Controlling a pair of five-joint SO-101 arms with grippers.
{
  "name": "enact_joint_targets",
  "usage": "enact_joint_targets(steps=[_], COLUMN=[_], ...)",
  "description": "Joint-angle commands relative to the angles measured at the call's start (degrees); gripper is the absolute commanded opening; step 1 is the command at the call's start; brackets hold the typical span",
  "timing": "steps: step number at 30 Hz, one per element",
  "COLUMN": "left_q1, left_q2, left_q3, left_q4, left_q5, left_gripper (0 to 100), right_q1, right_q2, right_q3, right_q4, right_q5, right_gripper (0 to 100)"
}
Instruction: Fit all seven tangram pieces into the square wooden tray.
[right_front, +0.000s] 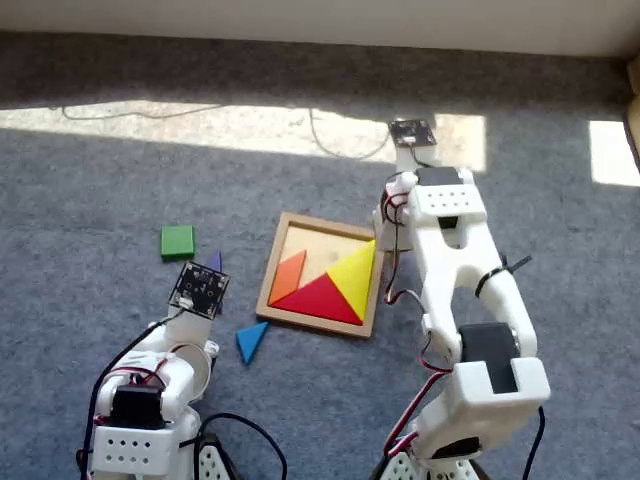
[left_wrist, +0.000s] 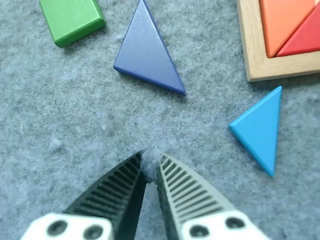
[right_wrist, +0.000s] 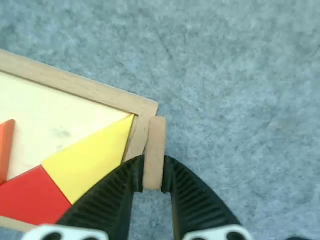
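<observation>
R gripper (right_wrist: 152, 164) jaws are pinching a wooden strip (right_wrist: 155, 142) at the tray (right_front: 271, 262) corner; loose piece, not the rim. Any lift or twist here is moving only that piece, not tipping the tray or sending the yellow piece (right_front: 355, 275), red piece (right_front: 320, 297) & orange piece (right_front: 288, 275) sliding out of place. L gripper (left_wrist: 151, 162) jaws are sitting nearly closed, empty, over the table (left_wrist: 60, 125), w/ dark blue triangle (left_wrist: 147, 52), light blue triangle (left_wrist: 260, 127) & green square (left_wrist: 72, 20) lying outside the tray. Going in that narrow, they'd prob. be shoving a piece, not straddling it.
</observation>
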Motion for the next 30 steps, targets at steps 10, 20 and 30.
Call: enact_joint_targets(steps=[10, 20, 30], left_q1=[-0.66, -0.66, -0.66], left_q2=[-0.66, -0.66, -0.66], left_q3=[1.19, 1.19, 1.19], left_q4=[0.18, 0.18, 0.18], left_q5=[0.09, 0.09, 0.09], left_gripper=[1, 1, 1], right_q1=[-9.89, -19.74, -21.32], right_q2=[-7.78, -6.73, -2.59], right_q3=[-1.54, 2.59, 4.44], right_q4=[0.31, -10.51, -14.64], right_q5=[-5.27, -15.56, -21.27], right_gripper=[0.5, 0.6, 0.8])
